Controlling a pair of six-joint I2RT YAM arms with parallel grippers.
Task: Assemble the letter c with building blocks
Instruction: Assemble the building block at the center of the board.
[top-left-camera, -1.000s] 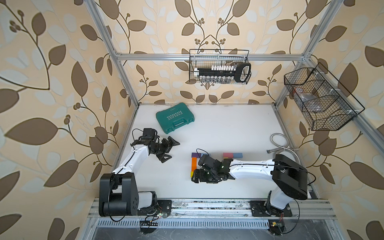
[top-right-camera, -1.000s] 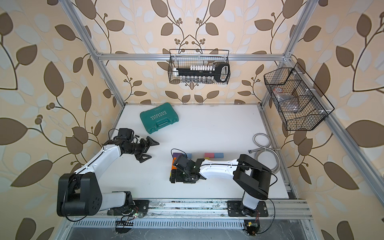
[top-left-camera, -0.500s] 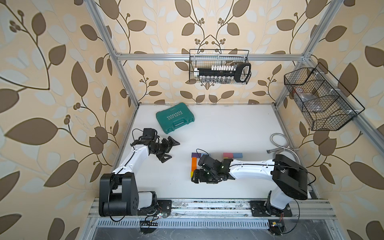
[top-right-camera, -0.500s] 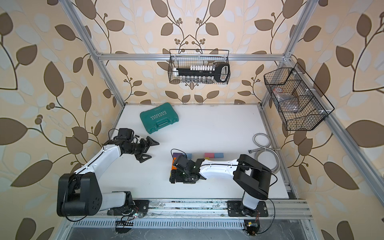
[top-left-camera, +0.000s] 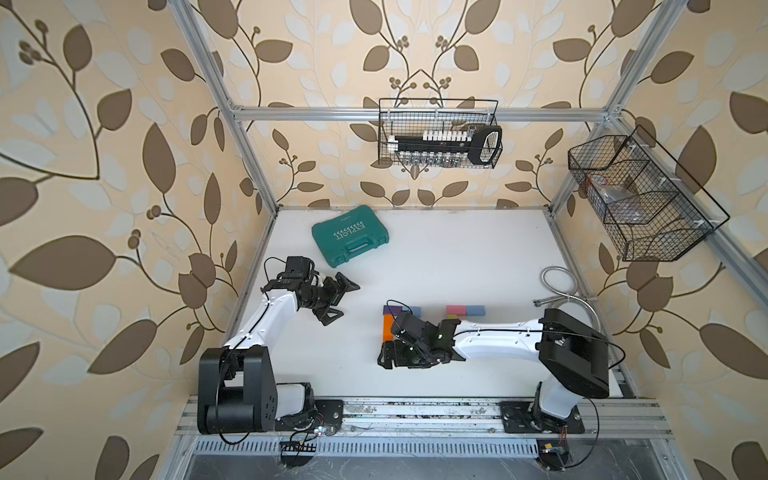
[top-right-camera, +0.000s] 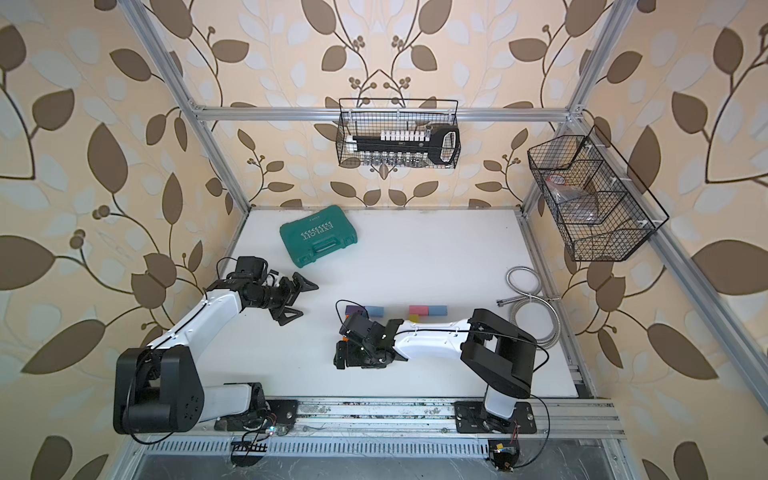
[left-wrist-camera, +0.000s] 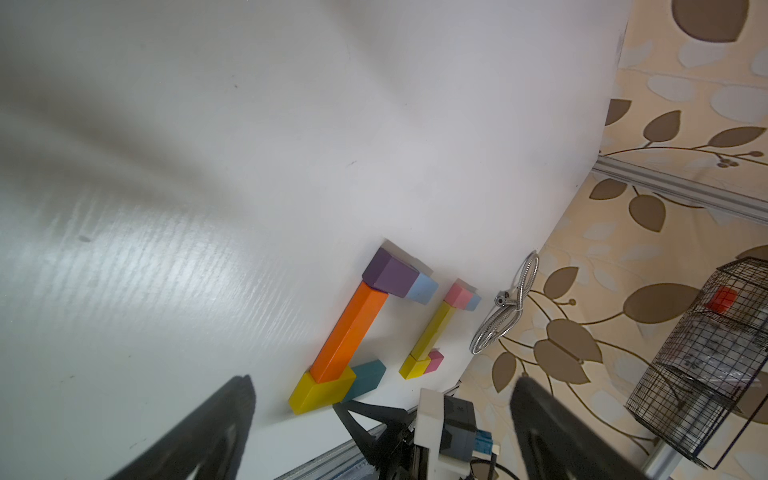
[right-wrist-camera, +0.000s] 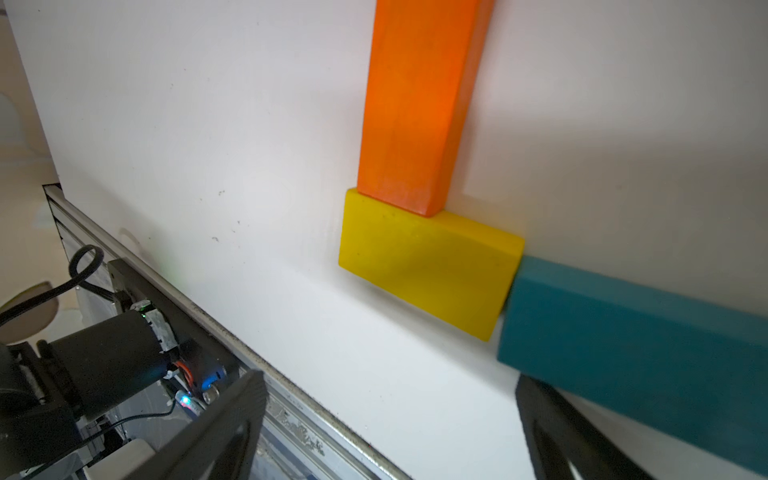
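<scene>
**Two C-shaped figures of flat coloured building blocks**, side by side just on the 6 o'clock side of the centre of the white table (top-left-camera: 457, 249), both opening toward 3 o'clock.

**Larger figure.** A long orange bar (left-wrist-camera: 349, 332) forms the spine. At its 12 o'clock end it touches a purple block (left-wrist-camera: 388, 272), and a light blue block (left-wrist-camera: 422, 286) is butted against that block's 3 o'clock side. At its 6 o'clock end it touches a wide yellow block (right-wrist-camera: 428, 266). A teal block (right-wrist-camera: 623, 345) meets that block's 3 o'clock end, slightly askew.

**Smaller figure**, just beside the first at 3 o'clock. A slim yellow bar (left-wrist-camera: 432, 330) runs from a pink block (left-wrist-camera: 457, 293) with a small blue block (left-wrist-camera: 473, 301) at 12 o'clock. At 6 o'clock it reaches a short yellow block (left-wrist-camera: 413, 365) with a magenta block (left-wrist-camera: 434, 359).

**Hands.** The right hand (top-left-camera: 385, 355) is low over the 6 o'clock end of the larger figure, its jaws spread wide with nothing between them. One finger overlaps the teal block in the right wrist view, and whether they touch cannot be told. In both top views the right arm hides the wide yellow and teal blocks. The left hand (top-left-camera: 343, 301) is at 9 o'clock, jaws wide and empty, well apart from the blocks.

**Surroundings.** A green plastic case (top-left-camera: 351, 241) lies at 11 o'clock and a coiled metal hose (top-left-camera: 559, 282) at 3 o'clock. A black wire basket (top-left-camera: 436, 100) hangs on the wall at 12 o'clock, and a second wire basket (top-left-camera: 681, 172) hangs at 2 o'clock.
</scene>
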